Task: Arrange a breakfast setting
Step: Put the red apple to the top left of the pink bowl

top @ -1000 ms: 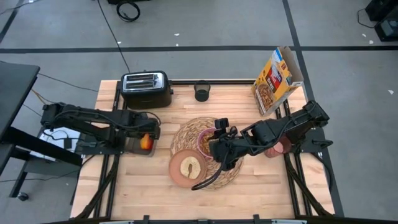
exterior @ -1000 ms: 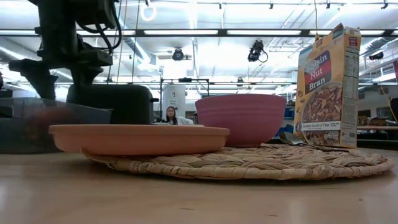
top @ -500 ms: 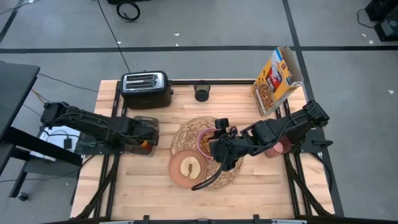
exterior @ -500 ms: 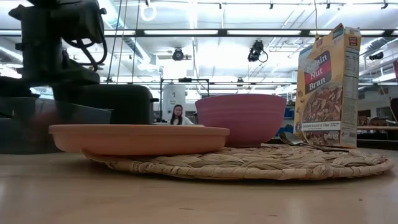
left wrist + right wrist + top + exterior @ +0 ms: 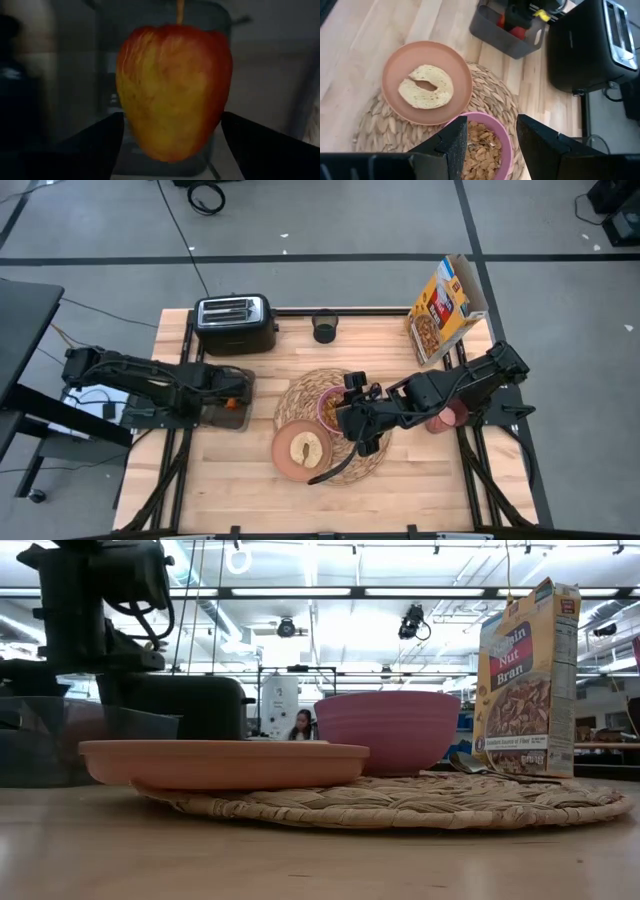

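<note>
A red and yellow apple (image 5: pixel 172 90) sits in a grey bin (image 5: pixel 222 413) at the table's left. My left gripper (image 5: pixel 232 388) is down in the bin, open, with one finger on either side of the apple. The woven straw placemat (image 5: pixel 300 392) carries the brownish-pink plate (image 5: pixel 303 450) with the bagel half (image 5: pixel 426 86) and the pink bowl (image 5: pixel 482 145) holding cereal. My right gripper (image 5: pixel 490 125) hovers open above the bowl. The translucent pink cup (image 5: pixel 452 417) stands on the table partly under the right arm. A spoon lies on the placemat. My left gripper has its fingers (image 5: pixel 95 147) beside the apple's two sides, the apple's stem end away from the wrist. I cannot tell whether they touch it. The apple's underside and what it rests on are hidden.
The black toaster (image 5: pixel 235 323) stands at the far left and a dark cup (image 5: pixel 325 327) stands at the far middle. The cereal box (image 5: pixel 447 308) stands at the far right. Bare wood lies along the near edge. A person shows far off in the room (image 5: pixel 300 725).
My left gripper has gone down into the grey bin and a little toward the table's left edge, coming over the apple, which now shows less in the high view. The right arm has kept still.
</note>
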Motion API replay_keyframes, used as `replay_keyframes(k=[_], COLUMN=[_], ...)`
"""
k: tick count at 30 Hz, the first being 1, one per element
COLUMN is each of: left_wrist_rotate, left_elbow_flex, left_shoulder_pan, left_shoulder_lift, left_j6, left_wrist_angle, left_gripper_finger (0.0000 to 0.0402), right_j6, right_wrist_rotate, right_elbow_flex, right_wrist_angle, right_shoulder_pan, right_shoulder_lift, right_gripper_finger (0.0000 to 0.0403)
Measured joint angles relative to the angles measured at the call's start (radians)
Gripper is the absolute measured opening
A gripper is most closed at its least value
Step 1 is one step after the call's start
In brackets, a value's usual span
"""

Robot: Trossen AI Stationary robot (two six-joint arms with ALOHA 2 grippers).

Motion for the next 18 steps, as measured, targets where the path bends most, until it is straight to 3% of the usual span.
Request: replay_keyframes(k=[4, 18], left_wrist_rotate=[0.009, -0.041], left_elbow_flex=[-0.011, -0.174], left_shoulder_pan=[0.054, 0.142], left_shoulder_lift=[-0.018, -0.003], left_j6=[0.026, 0.064], left_wrist_angle=[-0.038, 0.158], left_gripper_finger=[0.0353, 0.0355], right_j6=[0.026, 0.023], right_wrist_rotate=[-0.014, -0.025], right_elbow_flex=[0.000, 0.000], right_wrist_angle=[0.000, 0.013], right_shoulder_pan=[0.000, -0.032], right_shoulder_lift=[0.000, 0.000], right_gripper_finger=[0.0176, 0.0183])
